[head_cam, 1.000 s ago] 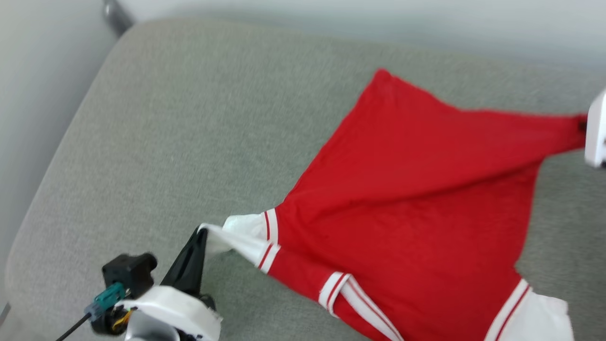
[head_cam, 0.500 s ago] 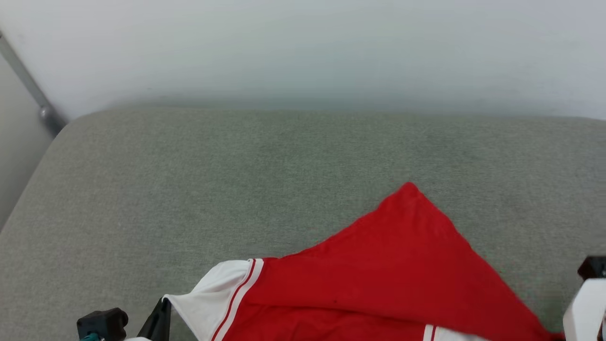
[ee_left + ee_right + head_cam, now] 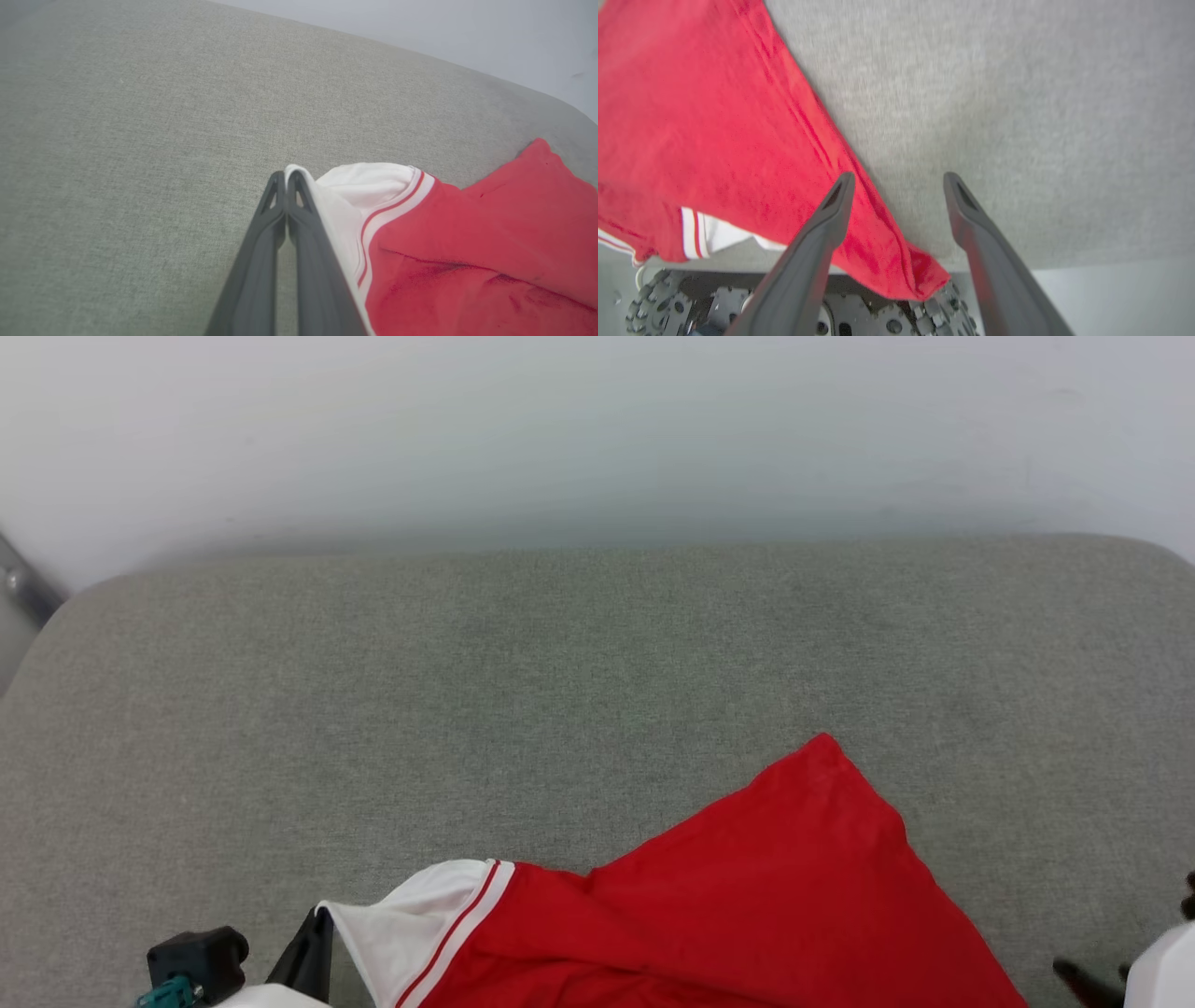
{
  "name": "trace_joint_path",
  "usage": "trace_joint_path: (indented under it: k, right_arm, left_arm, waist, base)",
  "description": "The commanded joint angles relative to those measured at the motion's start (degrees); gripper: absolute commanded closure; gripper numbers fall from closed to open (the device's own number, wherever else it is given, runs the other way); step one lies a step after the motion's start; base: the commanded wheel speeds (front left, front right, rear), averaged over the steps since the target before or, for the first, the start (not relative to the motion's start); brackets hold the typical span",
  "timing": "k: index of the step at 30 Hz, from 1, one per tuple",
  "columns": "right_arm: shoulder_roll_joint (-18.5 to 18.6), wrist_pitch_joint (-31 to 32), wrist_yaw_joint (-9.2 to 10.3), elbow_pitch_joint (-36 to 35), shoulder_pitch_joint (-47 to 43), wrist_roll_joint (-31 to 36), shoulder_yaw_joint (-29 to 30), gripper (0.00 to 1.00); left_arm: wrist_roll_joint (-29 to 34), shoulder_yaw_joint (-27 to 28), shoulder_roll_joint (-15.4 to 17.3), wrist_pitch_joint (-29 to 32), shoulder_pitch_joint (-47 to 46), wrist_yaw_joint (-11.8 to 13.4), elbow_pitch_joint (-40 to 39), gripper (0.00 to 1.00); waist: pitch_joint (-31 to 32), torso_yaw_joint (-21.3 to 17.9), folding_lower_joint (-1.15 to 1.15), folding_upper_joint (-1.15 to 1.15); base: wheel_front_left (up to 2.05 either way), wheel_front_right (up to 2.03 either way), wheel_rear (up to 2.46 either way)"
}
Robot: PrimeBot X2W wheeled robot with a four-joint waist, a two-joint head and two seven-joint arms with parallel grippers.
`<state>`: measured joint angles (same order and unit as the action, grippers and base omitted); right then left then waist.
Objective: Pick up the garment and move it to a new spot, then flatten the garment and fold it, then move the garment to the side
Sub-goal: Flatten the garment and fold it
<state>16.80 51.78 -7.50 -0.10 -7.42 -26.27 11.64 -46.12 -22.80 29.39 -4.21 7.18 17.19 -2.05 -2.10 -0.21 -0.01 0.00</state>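
Note:
The garment [image 3: 747,896] is a red shirt with a white, red-striped sleeve [image 3: 411,924]. It lies at the near edge of a grey-green cushion [image 3: 560,663]. My left gripper [image 3: 313,947] is shut on the sleeve's edge. In the left wrist view its fingers [image 3: 285,176] press together with the white sleeve [image 3: 369,182] folded over the tip. My right gripper [image 3: 899,179] stands open above the garment's red corner [image 3: 920,275], which droops over the cushion's front edge. One dark finger of the right gripper [image 3: 1088,982] shows in the head view at the lower right.
A pale wall [image 3: 597,429] rises behind the cushion. A metal rod [image 3: 23,583] stands at the far left. The bare cushion spreads wide beyond the garment. Below the cushion's front edge is my wheeled base [image 3: 663,303].
The head camera has tilted up towards the wall. My right gripper has opened and let go of the red corner, which now droops. The left gripper keeps the sleeve.

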Motion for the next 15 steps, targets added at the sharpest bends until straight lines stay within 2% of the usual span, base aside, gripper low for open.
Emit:
trace_joint_path:
  k: [1, 5, 8, 11, 15]
  right_arm:
    - [-0.48, -2.99, 0.02, -0.45, 2.26, 0.32, 0.52, 0.0]
    - [-1.43, -12.91, 0.02, 0.72, 7.02, 2.33, 0.98, 0.0]
    - [-2.17, -17.64, 0.02, 2.56, 11.55, 2.8, 0.14, 0.0]
    - [-1.62, -19.36, 0.02, 4.32, 16.62, 3.0, -1.67, 0.0]
    - [-0.45, -16.29, 0.02, 6.48, 23.1, 2.13, -5.7, 0.0]
  left_arm:
    - [0.34, -0.02, 0.09, -0.28, -1.26, -0.29, -0.34, 1.0]
    - [0.98, -0.44, -0.19, -0.19, -3.84, -0.92, -0.86, 1.0]
    - [1.26, -0.67, -0.41, -0.56, -6.45, -2.07, -0.55, 1.0]
    - [1.89, -1.31, -0.83, -0.7, -9.2, -3.1, -0.31, 1.0]
    - [2.66, -1.91, -1.49, -1.09, -12.39, -4.12, -0.24, 1.0]
  waist:
    - [-0.94, 0.17, 0.01, 0.0]
    - [-3.32, 0.81, 0.01, 0.0]
    - [-5.96, 1.6, 0.01, 0.0]
    - [-8.61, 2.65, 0.01, 0.0]
    - [-11.4, 3.91, 0.01, 0.0]
  base:
    - [0.0, 0.0, 0.0]
    - [0.0, 0.0, 0.0]
    - [0.0, 0.0, 0.0]
    - [0.0, 0.0, 0.0]
    - [0.0, 0.0, 0.0]
